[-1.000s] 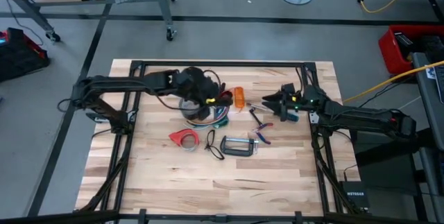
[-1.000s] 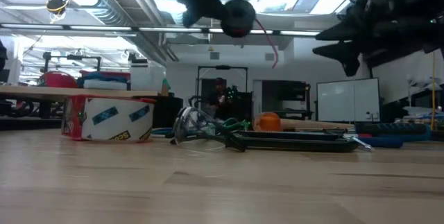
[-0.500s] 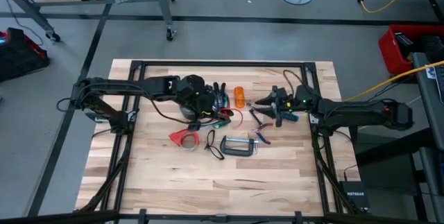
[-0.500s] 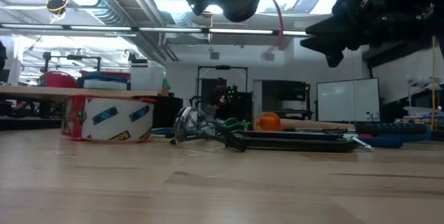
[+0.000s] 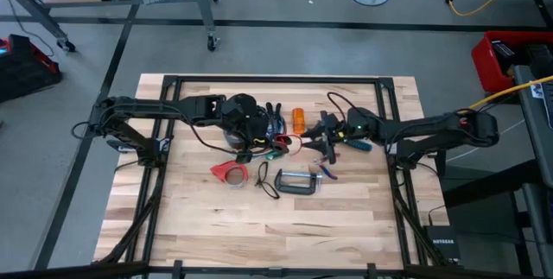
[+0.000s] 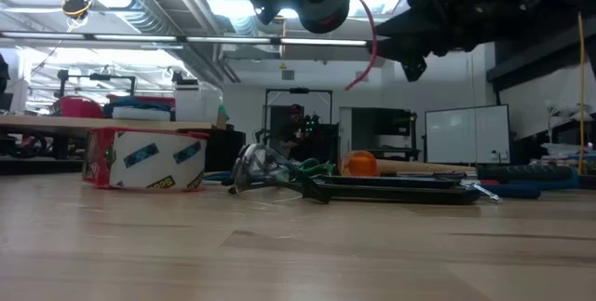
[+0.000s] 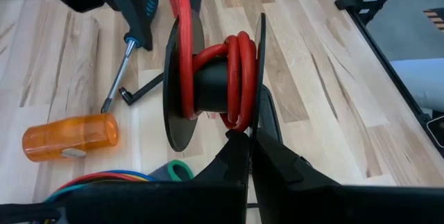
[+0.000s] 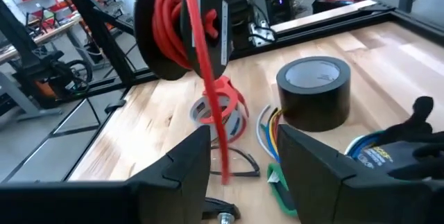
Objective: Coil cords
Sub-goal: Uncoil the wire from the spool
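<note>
Spool (image 7: 211, 89) of red cord (image 7: 232, 78) hangs above the table (image 5: 346, 227), held up by the left gripper (image 7: 244, 144), whose fingers are pressed together on the rim of one black flange. In the high view this gripper (image 5: 251, 123) sits just left of table centre, toward 12 o'clock. A loose end of the red cord (image 8: 208, 92) drops from the spool (image 8: 182, 26) and hangs between the right gripper's (image 8: 239, 158) spread fingers; they are apart, and whether they touch the cord cannot be told. In the high view the right gripper (image 5: 321, 132) is at 3 o'clock of the left one, near it, its arm stretching in from the right edge.

The bunch of coloured cords (image 8: 274, 137) lies on the table beside a black tape roll (image 8: 313, 92), touching its base as far as can be seen; the same bunch (image 5: 275, 145) shows in the high view under the left gripper. An orange bottle (image 7: 69, 135) lies on its side near it, at 2 o'clock of the bunch in the high view. A red dispenser (image 5: 229, 172) lies at 7 o'clock of the bunch, a clamp (image 5: 296, 181) at 5 o'clock. A blue-handled screwdriver (image 7: 132, 47) lies beyond the bottle.
</note>
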Controlling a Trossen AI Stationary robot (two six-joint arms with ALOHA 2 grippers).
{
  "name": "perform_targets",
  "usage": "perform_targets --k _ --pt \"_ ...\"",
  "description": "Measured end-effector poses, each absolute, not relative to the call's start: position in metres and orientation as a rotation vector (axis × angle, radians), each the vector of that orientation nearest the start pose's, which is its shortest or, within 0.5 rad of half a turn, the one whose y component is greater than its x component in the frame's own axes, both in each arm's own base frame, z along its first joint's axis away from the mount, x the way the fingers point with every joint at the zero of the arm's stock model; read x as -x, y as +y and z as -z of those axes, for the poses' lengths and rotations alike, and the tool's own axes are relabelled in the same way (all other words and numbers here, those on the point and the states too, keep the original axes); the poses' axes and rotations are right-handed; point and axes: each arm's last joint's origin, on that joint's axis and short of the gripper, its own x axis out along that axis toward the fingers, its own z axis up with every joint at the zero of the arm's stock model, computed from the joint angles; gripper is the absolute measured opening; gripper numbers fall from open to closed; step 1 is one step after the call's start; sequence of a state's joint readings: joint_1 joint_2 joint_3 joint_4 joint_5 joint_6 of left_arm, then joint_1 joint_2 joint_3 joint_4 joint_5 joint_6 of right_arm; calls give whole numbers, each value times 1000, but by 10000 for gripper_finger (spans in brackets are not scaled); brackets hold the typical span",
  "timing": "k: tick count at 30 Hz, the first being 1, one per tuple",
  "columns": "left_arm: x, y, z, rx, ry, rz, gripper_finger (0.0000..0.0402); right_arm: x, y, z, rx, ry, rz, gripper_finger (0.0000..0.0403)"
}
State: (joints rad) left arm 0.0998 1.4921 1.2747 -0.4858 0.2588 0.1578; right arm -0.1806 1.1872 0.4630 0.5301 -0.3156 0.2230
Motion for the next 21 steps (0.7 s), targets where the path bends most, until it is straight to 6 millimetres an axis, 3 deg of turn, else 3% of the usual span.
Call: perform_targets --k 12,15,21 --pt "-323 24 -310 -13 686 204 0 -249 -34 -216 -288 231 -206 163" --pt "-323 24 -309 -9 697 204 0 -249 -34 -215 -290 235 -214 127" --pt "-320 24 -307 5 733 203 0 -249 -34 -216 -287 226 -214 14"
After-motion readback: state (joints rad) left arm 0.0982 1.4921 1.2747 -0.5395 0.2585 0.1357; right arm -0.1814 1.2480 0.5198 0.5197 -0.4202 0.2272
